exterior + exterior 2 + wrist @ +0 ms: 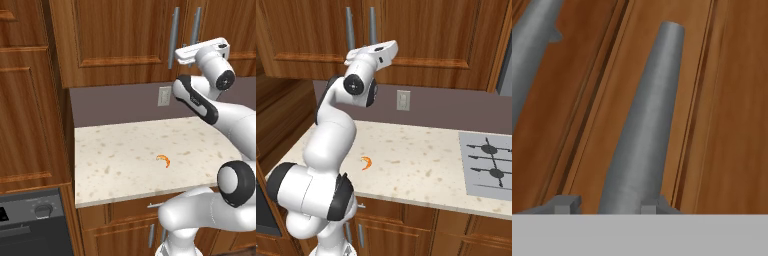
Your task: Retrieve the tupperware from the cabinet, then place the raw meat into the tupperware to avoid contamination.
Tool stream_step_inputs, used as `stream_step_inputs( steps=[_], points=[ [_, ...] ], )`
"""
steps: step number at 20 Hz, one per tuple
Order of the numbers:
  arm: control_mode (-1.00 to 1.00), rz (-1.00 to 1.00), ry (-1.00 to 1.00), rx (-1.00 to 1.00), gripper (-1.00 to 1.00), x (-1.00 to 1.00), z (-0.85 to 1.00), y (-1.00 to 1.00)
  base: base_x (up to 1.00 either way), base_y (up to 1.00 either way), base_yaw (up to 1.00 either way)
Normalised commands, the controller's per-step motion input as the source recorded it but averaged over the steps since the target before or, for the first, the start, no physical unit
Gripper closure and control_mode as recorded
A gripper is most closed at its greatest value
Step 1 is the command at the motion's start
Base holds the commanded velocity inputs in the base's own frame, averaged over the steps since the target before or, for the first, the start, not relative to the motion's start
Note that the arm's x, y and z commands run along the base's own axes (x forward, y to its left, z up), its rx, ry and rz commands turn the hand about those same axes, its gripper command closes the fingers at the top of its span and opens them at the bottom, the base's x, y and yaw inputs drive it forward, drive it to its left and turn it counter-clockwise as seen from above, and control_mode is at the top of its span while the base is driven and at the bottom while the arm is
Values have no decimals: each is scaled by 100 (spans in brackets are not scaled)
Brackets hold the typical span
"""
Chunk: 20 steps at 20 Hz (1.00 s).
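Brown wood runs across the upper wall: the cabinet (115, 40) with raised-panel doors, shut, and two long silver bar handles side by side near its middle seam. Below it lies a dull mauve backsplash with a pale outlet (164, 96), then a speckled beige counter (115, 160). In the right base view a grey hob (488, 167) sits at the counter's right end; in the left base view a dark oven front (30, 220) stands at the lower left, below a tall wood panel. Small drawer fronts run under the counter edge.

The white arm (331, 145) rises from the near side and bends up to the cabinet doors, its hand level with the lower ends of the bar handles. In the hand view the gripper (606, 206) shows two grey tips at the bottom of the frame, one on each side of the right handle (647, 130), which passes between them; the jaws are partly spread around the bar, and whether they press on it cannot be told. The left handle (532, 60) lies off to the side.

The meat (163, 160), a small orange crescent, lies alone on the counter near its middle, well below and apart from the hand.
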Motion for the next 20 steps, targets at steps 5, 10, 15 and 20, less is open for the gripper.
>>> stream_step_inputs(
  steps=[5,10,15,20],
  points=[
    [-100,0,0,0,100,31,-30,-38,0,0,0],
    [-100,0,0,0,100,30,-29,-31,0,0,0],
    [-100,0,0,0,100,33,-27,-11,0,0,0],
    [-100,0,0,0,100,36,-25,-5,0,0,0]
  ],
)
